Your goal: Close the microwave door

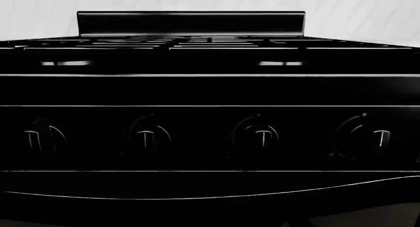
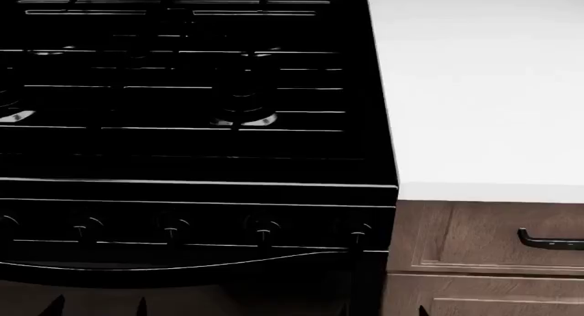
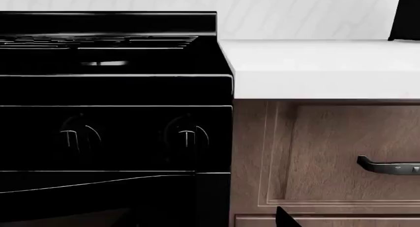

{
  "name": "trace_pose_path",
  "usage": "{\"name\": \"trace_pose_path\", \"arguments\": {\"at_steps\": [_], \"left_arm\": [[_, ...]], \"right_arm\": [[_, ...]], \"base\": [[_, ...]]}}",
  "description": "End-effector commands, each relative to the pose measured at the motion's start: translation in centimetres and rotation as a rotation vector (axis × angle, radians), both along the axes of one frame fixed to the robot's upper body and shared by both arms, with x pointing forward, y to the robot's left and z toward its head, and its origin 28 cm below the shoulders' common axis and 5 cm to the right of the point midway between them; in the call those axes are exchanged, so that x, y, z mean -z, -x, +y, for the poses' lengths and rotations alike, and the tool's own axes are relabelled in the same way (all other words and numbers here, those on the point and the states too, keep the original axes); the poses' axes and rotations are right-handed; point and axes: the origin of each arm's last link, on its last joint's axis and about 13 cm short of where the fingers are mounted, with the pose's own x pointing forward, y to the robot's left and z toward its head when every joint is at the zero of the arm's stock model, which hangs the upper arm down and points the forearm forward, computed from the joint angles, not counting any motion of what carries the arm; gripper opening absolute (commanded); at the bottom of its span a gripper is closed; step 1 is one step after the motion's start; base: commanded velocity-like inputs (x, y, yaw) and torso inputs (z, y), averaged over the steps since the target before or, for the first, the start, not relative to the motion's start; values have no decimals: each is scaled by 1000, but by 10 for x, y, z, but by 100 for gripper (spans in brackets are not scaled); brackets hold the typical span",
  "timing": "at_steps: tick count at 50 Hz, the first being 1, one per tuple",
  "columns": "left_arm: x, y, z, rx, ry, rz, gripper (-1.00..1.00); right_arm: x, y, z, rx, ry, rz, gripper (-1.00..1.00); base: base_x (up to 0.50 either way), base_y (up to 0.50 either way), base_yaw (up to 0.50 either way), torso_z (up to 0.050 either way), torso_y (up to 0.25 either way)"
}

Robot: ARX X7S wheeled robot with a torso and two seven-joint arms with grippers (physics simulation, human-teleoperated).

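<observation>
The microwave and its door are out of view in all three views. In the head view only the dark fingertips of my grippers poke up at the bottom edge. Two tips of the left gripper stand well apart in front of the black oven door, so it is open and empty. One fingertip of the right gripper shows against the wooden cabinet. In the right wrist view that fingertip sits far off centre, with nothing held.
A black gas stove with a row of knobs fills the left. A white countertop lies to its right over wooden drawers with a black handle. A black edge stands on the counter's far right.
</observation>
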Motion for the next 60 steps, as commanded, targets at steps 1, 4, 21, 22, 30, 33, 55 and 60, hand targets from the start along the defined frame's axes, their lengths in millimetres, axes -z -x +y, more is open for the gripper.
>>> {"name": "trace_pose_path", "arguments": {"at_steps": [1,4,21,22,30,33,55,60], "left_arm": [[0,0,0,4,1,5,100],[1,0,0,7,-2,18,100],[0,0,-1,48,-2,0,100],[0,0,-1,48,-4,0,100],[0,0,-1,46,-9,3,100],[1,0,-1,46,-9,3,100],[0,0,-1,46,0,2,100],[0,0,-1,47,0,2,100]], "right_arm": [[0,0,0,9,-15,1,100],[0,-1,0,10,-27,7,100],[-1,1,0,-1,18,-21,100],[-1,1,0,-1,17,-19,100],[0,0,0,1,18,-12,100],[0,0,1,2,24,-11,100],[0,0,1,9,32,-10,100],[-1,1,1,10,33,-11,100]], "base": [[0,0,0,0,0],[0,0,0,0,0],[0,133,0,0,0],[0,500,0,0,0],[0,500,0,0,0],[0,500,0,0,0],[0,500,0,0,0],[0,500,0,0,0]]}}
